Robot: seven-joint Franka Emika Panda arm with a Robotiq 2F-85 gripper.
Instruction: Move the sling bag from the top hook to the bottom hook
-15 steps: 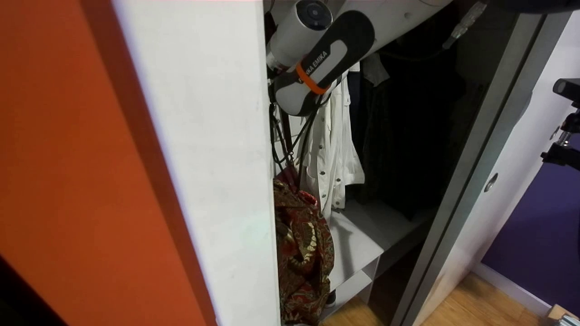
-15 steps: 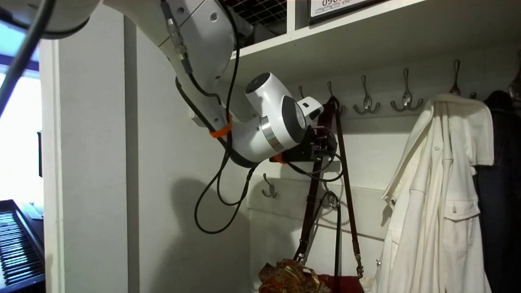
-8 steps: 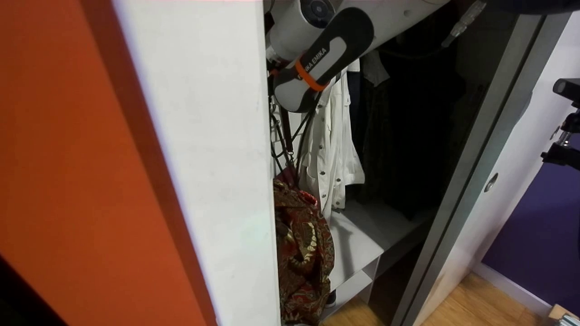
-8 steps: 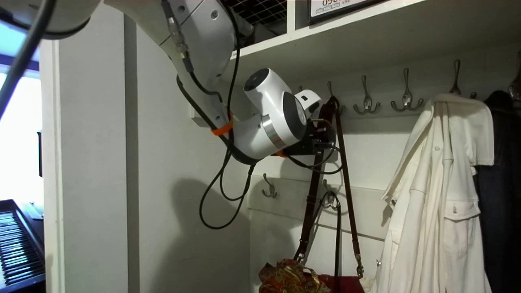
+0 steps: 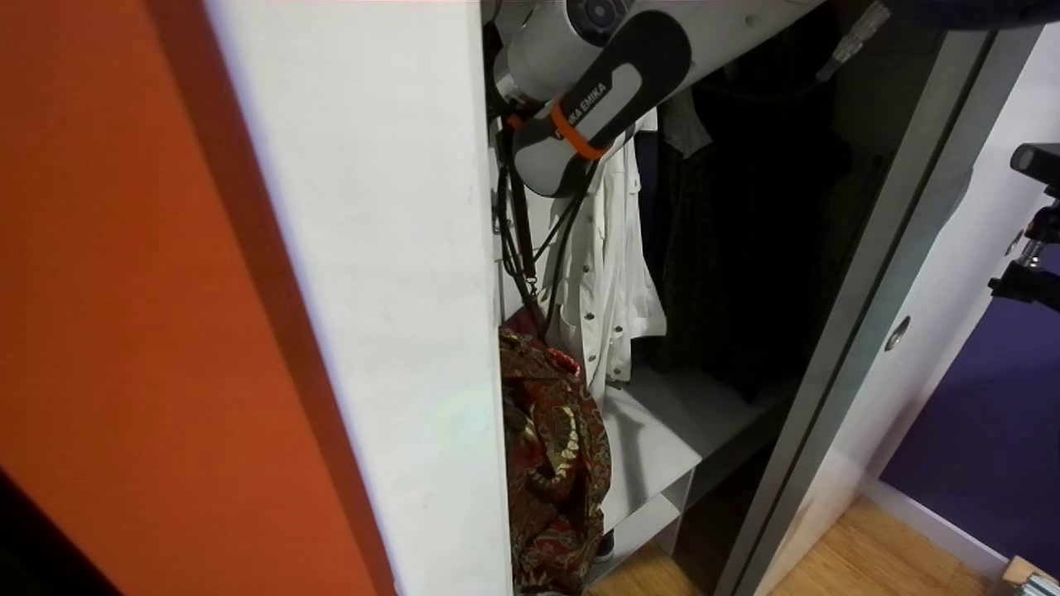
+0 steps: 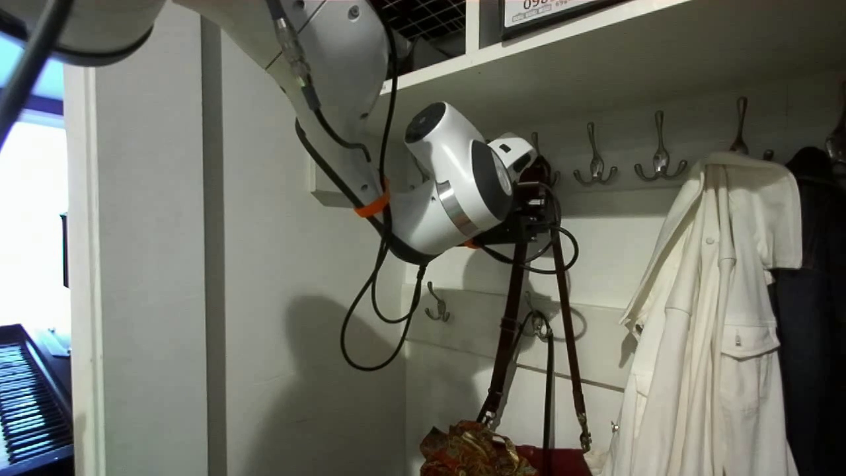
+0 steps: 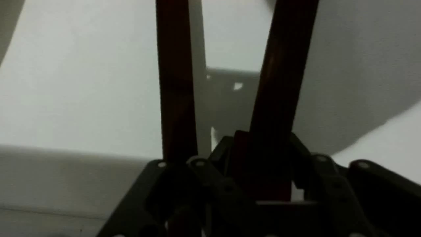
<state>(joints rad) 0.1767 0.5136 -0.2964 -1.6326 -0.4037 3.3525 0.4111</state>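
Observation:
The sling bag [image 6: 555, 461] hangs by its dark brown strap [image 6: 506, 324] from the top hook [image 6: 535, 140]. Cloth hides part of its red body in both exterior views. Below is a bottom hook [image 6: 538, 322] with a black strap looped on it; another bottom hook [image 6: 437, 308] is at its left. In the wrist view my gripper [image 7: 260, 140] has its fingers on both sides of the right strap length [image 7: 284, 65]; the left length [image 7: 176, 82] runs outside them. The fingers are still closing and do not yet grip the strap.
A white jacket [image 6: 717, 311] and a dark garment [image 6: 806, 297] hang at the right. Red and gold cloth [image 5: 555, 463] bulges in front of the bag. A shelf [image 6: 581, 79] is overhead, and a white wall panel [image 5: 397, 298] stands beside the arm. Slack cables loop under the wrist.
My hand has risen slightly and, in the last half second, shifted right in an exterior view, up against the straps. The bag still hangs in the same place.

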